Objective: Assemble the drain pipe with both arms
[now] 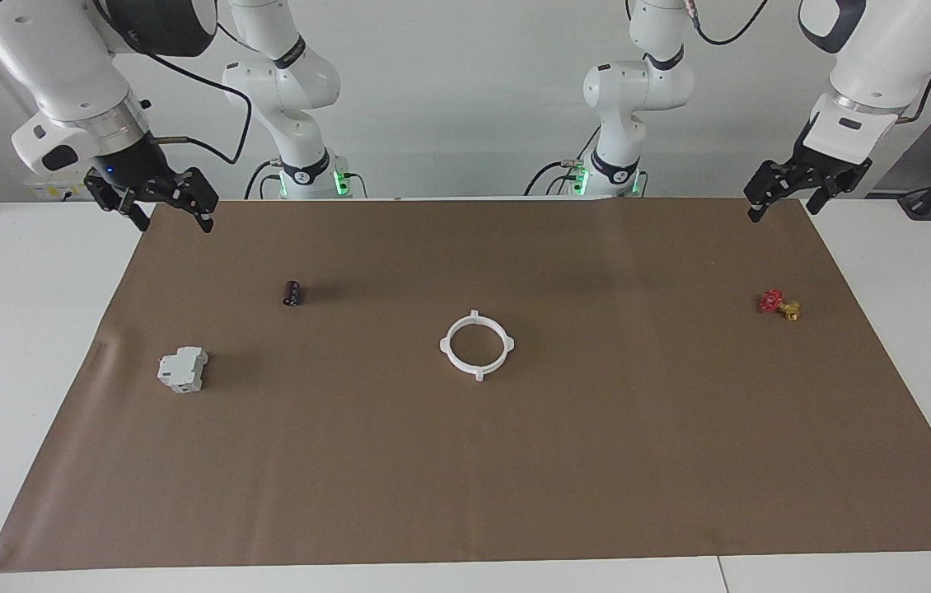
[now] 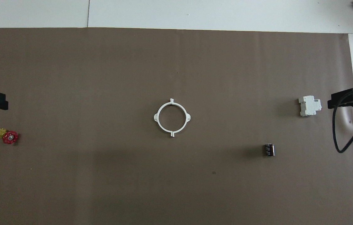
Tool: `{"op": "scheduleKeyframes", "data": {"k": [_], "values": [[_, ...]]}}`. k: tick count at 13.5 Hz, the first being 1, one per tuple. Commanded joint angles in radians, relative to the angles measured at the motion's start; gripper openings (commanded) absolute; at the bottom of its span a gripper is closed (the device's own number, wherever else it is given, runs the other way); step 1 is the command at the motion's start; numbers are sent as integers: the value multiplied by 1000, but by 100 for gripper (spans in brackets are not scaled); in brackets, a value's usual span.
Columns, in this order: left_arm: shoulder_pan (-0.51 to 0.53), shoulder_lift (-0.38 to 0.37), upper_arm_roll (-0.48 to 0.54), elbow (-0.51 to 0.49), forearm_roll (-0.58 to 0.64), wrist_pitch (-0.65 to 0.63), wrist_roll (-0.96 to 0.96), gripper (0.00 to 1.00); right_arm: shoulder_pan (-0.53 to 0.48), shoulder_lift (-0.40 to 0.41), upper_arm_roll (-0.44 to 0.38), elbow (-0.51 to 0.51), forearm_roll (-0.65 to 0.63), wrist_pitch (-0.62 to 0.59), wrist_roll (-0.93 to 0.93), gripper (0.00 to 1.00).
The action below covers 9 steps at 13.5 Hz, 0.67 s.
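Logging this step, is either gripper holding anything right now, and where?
Nothing is held. Left gripper and right gripper hang empty; the drain pipe lies untouched.

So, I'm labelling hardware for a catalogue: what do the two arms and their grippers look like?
Both arms are glossy white, rounded segments with dark grey joint caps. Black cables loop along them, and green lights glow at the bases. The left gripper and right gripper are black with two fingers; the right wrist has a silver ring.

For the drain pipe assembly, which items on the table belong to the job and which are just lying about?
Part of the job:
- drain pipe, a white four-tab ring lying mid-mat
- left hand, open, raised over its mat corner
- right hand, open, raised over its mat corner

Lying about:
- grey-white boxy block
- small dark cylinder
- red and yellow valve
- brown mat
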Motion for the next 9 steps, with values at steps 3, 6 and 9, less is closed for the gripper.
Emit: {"op": "scheduleKeyframes", "data": {"k": [3, 6, 9], "values": [[-16, -4, 51, 7, -105, -14, 30, 100, -5, -25, 2, -28, 8, 12, -18, 100], [-69, -8, 77, -1, -89, -6, -35, 100, -5, -25, 2, -28, 6, 12, -18, 100], [-119, -5, 104, 13, -86, -21, -35, 100, -5, -25, 2, -28, 7, 12, -18, 100]]}}
